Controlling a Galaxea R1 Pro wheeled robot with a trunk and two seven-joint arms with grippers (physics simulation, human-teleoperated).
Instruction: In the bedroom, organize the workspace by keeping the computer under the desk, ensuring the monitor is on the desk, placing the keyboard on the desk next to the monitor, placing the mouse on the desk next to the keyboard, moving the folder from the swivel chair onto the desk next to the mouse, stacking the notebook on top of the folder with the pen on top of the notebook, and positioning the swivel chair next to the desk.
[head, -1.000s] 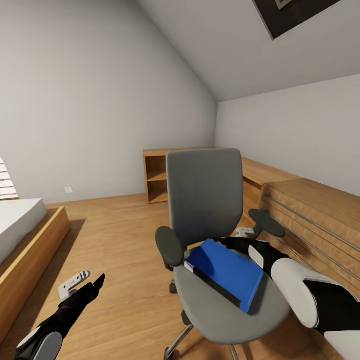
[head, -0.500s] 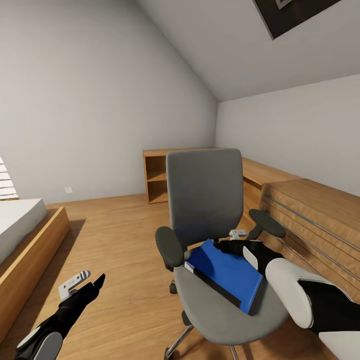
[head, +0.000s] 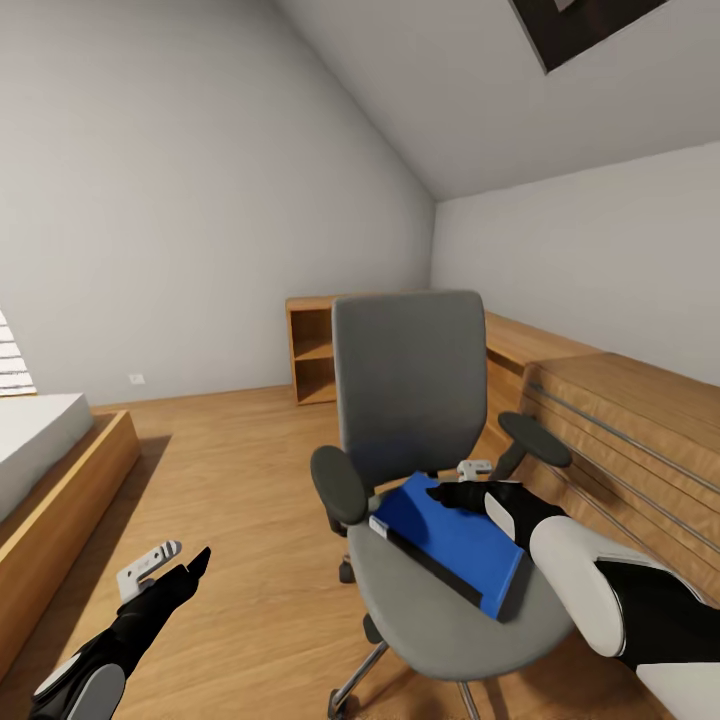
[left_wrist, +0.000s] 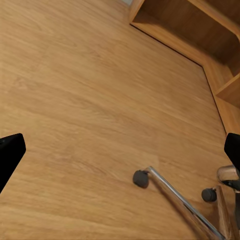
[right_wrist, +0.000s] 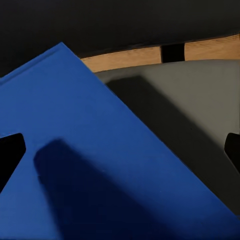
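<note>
Two open fingers on the right gripper (head: 440, 492) hover over the back edge of the folder (head: 455, 543) lying flat on the swivel chair (head: 425, 470) seat, so drop lower and straddle that edge squarely before closing; left gripper (head: 165, 562) idles open.
</note>
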